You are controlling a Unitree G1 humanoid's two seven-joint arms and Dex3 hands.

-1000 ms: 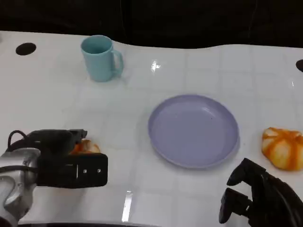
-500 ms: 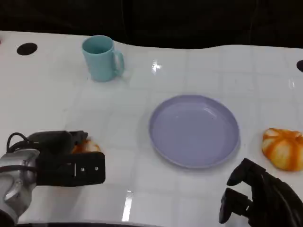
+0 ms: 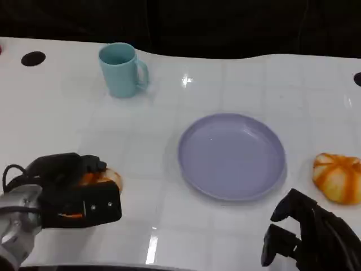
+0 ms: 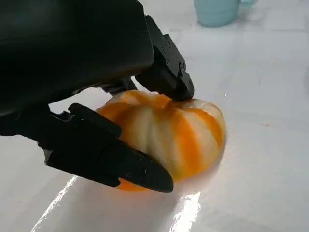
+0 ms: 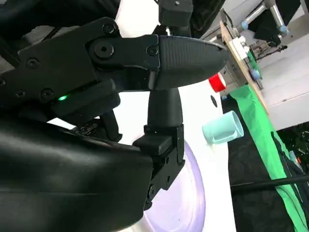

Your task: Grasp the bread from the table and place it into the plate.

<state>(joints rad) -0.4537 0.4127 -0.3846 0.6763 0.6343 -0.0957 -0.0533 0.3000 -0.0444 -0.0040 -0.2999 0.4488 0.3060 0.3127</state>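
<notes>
My left hand [image 3: 70, 195] closed its fingers [image 4: 120, 164] around the orange-striped bread [image 4: 169, 133], which sat on the white table [image 3: 84, 124] well left of the purple plate [image 3: 231, 155]. My right hand [image 3: 307, 237] rested near the front edge, apparently empty with fingers shut, though it was poorly seen. A second bun [image 3: 337, 176] lay just right of the plate.

teal mug [image 3: 122, 69], upright on white table [image 3: 67, 124]
</notes>
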